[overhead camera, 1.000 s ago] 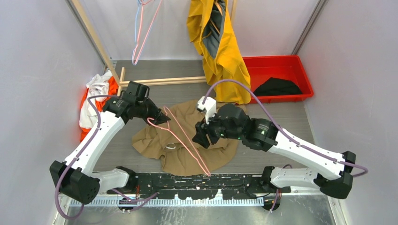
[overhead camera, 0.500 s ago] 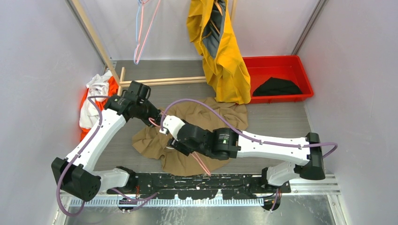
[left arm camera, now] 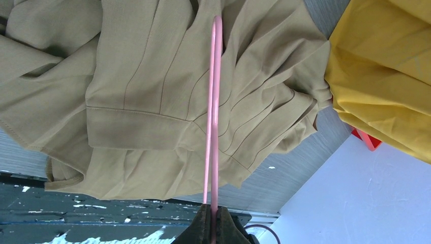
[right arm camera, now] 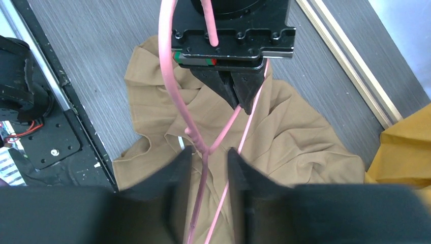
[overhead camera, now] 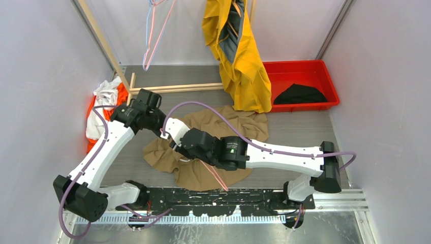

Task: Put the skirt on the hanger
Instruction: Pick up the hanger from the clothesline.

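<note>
Right wrist view: the right gripper (right arm camera: 208,155) stands with fingers apart, straddling the hanger (left arm camera: 217,76) neck without pinching it, probably to take a second hold. The left gripper (left arm camera: 213,230) is clenched on the hanger, steadying it above the skirt (left arm camera: 137,76), which lies crumpled on the desk (overhead camera: 305,127). Count: one skirt, one held hanger, two grippers.

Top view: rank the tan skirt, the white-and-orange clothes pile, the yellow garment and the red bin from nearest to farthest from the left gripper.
1. tan skirt, right at the left gripper, mid-table.
2. white-and-orange clothes pile, by the left wall.
3. yellow garment, hanging at the back.
4. red bin, back right corner.
</note>
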